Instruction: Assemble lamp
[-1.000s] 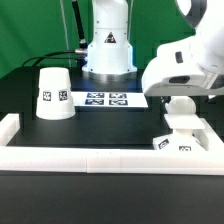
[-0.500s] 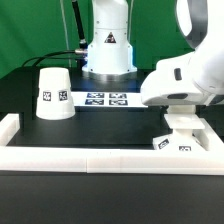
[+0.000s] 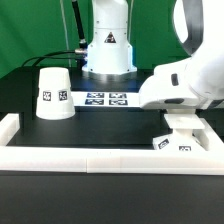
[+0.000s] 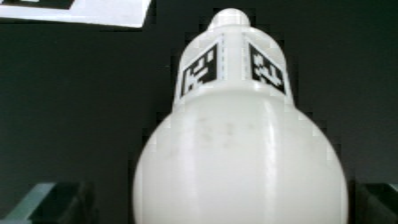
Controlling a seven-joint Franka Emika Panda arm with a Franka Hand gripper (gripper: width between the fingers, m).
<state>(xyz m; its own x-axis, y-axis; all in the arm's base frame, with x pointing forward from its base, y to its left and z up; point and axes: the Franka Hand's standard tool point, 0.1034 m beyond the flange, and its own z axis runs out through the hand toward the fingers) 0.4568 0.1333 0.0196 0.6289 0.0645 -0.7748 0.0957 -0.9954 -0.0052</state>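
- Black bench [image 3: 110, 125] is fenced by white border rails [image 3: 100, 160] along its near edge and both ends. I have open bare room in the middle, between the shade and the arm.
- Green backdrop behind. The arm's white pedestal [image 3: 108, 50] stands at the back, with the marker board [image 3: 107, 99] flat just in front of it.
- Shade [image 3: 53, 93] stands mouth-down toward the exterior view's left, well apart from the other parts.
- Base [image 3: 176, 142] lies near the front rail on the exterior view's right, beneath the arm's hand.
- Claw [image 4: 205, 205] stands wide apart, gripping nothing. Its dark fingers [image 4: 39, 203] flank the bulb [image 4: 222, 120], which lies on the bench with its tagged neck at the end away from them. I cannot tell whether they touch it.
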